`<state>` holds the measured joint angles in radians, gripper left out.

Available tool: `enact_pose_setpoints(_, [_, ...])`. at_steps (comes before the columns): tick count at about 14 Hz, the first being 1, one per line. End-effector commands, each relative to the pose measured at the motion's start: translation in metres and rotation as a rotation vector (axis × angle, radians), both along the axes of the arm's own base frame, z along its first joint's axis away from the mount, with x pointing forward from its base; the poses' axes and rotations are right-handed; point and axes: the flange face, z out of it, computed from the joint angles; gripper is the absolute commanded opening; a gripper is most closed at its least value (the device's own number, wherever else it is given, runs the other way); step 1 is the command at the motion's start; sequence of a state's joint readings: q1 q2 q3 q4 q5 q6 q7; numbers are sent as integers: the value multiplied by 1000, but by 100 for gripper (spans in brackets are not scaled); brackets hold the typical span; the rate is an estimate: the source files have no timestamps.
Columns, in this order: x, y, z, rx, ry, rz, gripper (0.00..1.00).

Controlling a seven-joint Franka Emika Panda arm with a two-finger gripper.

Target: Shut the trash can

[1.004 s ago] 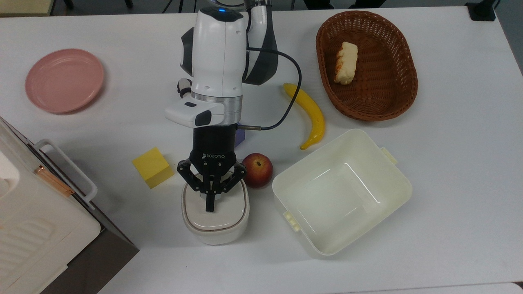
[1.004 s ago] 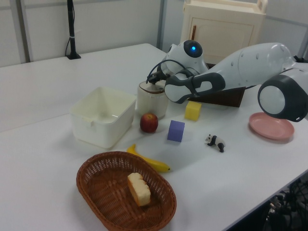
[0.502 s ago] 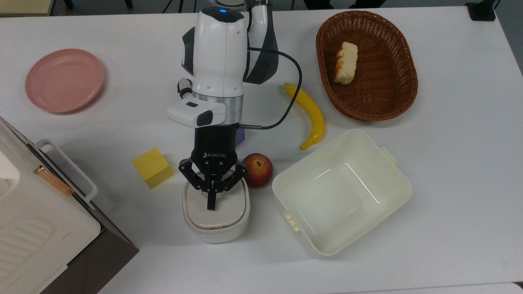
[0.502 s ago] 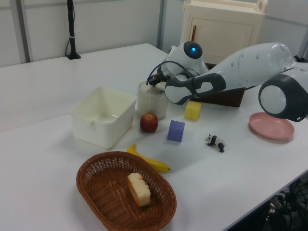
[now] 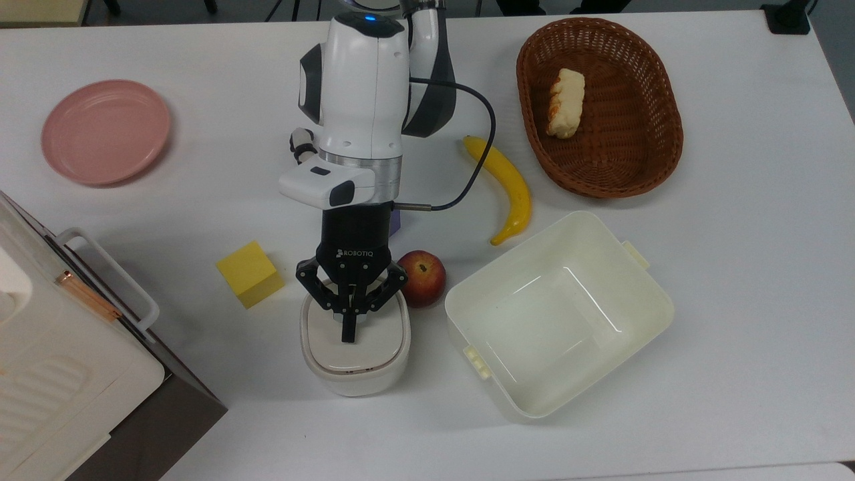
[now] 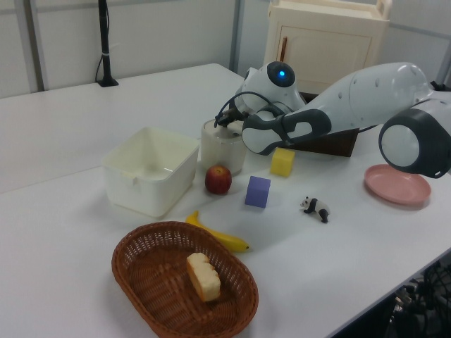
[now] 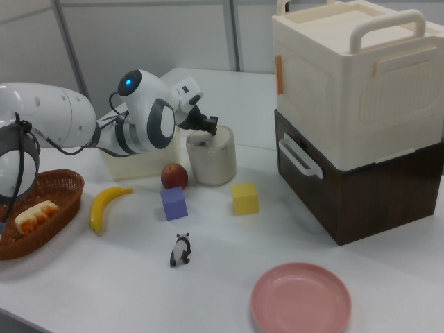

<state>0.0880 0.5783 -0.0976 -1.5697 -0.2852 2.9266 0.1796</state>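
Since a second ago the arm (image 5: pixel 364 87) has slid a little toward the top view's right, and the bin's lid has sunk from tilted to nearly flat. Biggest on the tabletop (image 5: pixel 735 300) is the box (image 7: pixel 354 76) with a handle on its dark base, then the tub (image 5: pixel 561 314) and the basket (image 5: pixel 601 107), all well apart from the work and out of the arm's way. Between the yellow cube (image 5: pixel 250 274) and the apple (image 5: pixel 422 278), just beside the latter, stands the bin (image 5: pixel 354 347), its lid lying level with the rim in the top view, so closing looks almost done. Above it the pincer (image 5: pixel 349 334) has its fingers brought together into one narrow tip, holding nothing; the joined tip rests on the lid's middle, likely because a shut tip pushes more firmly than spread fingers. I judge a last downward press would latch it.
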Motion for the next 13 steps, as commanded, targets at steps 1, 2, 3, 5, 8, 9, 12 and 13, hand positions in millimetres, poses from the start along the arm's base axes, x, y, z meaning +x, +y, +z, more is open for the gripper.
enact_pose_setpoints(1, [-20,0,22,25,7,-19,0])
enact_pose_setpoints(2, [-23,-9,44,32,-20,-34,0])
enact_pose_setpoints(3, [-31,-16,76,45,-24,-61,0])
enact_pose_setpoints(5, [-53,-23,131,78,44,-122,0])
enact_pose_setpoints(8, [-103,-10,167,60,363,-183,0])
enact_pose_setpoints(9, [-116,-8,170,48,445,-197,0])
enact_pose_setpoints(12, [-163,-8,189,66,666,-241,7])
enact_pose_setpoints(13, [-175,-8,194,63,734,-254,24])
